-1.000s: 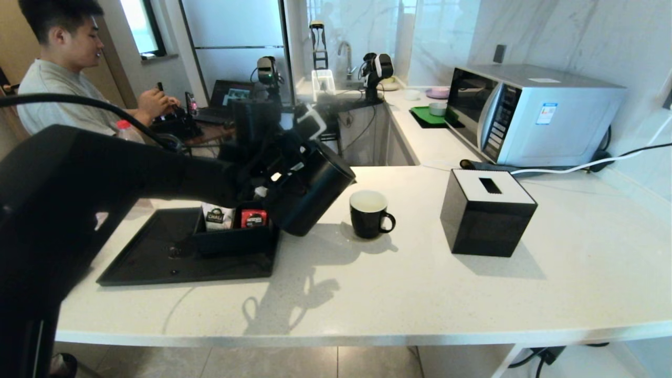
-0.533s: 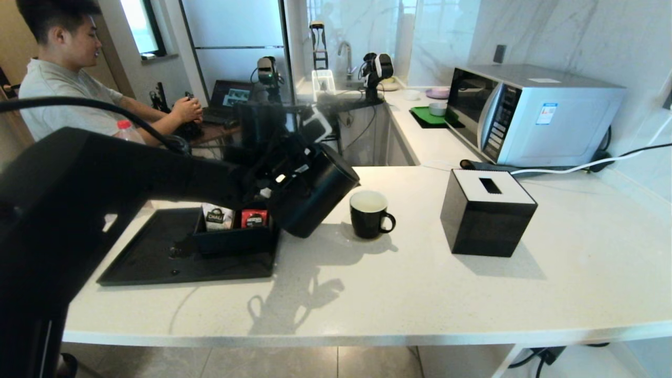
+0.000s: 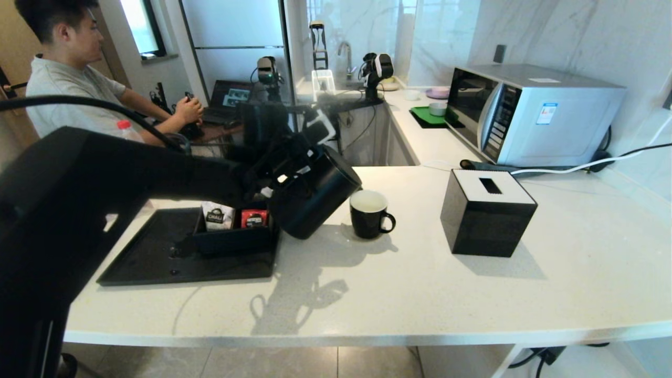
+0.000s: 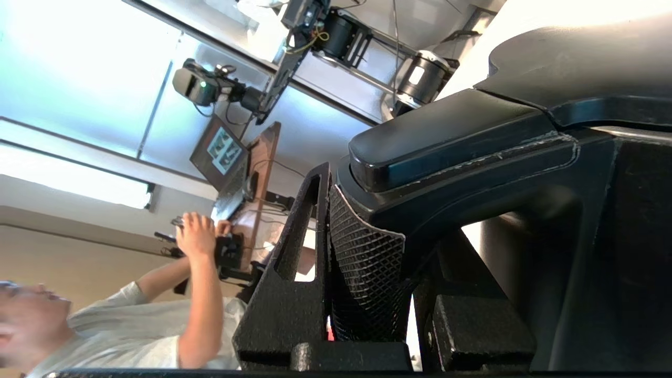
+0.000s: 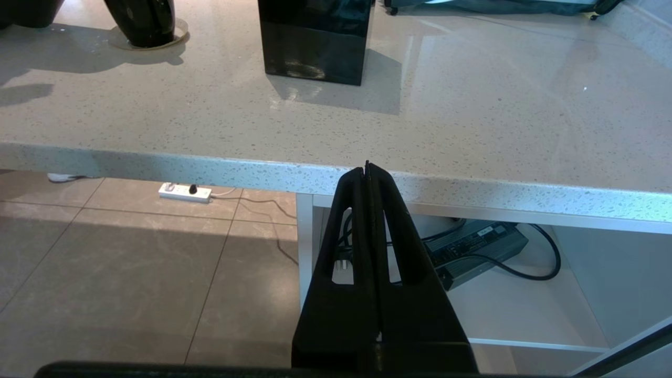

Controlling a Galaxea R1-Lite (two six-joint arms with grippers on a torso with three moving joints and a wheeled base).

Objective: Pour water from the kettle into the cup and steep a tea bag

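The tall matte black jug-shaped kettle (image 3: 314, 193) hangs tilted just left of centre in the head view, its lidded top leaning toward the small black mug with a white inside, the cup (image 3: 370, 214), which stands upright on the pale speckled desk (image 3: 430, 294) just right of it. No stream of water shows between the two, and whether the cup holds any cannot be told. No tea bag is out; a white packet (image 3: 214, 216) and a red packet (image 3: 254, 217) sit in a black holder on the black tray (image 3: 152, 257) at the left.

The risk from here appears to be a spill: the spout sits beside the cup's rim, not clearly over it, so more tilt could send water onto the desk. The heavy kettle might also twist in the grip.

The left end effector (image 4: 367, 247) is clamped on the kettle's handle, its textured pad (image 4: 362, 273) pressed against it; the left arm reaches in from the left edge, wrist rolled. The right end effector (image 5: 368, 173) hangs parked below the desk edge, fingers pressed together.
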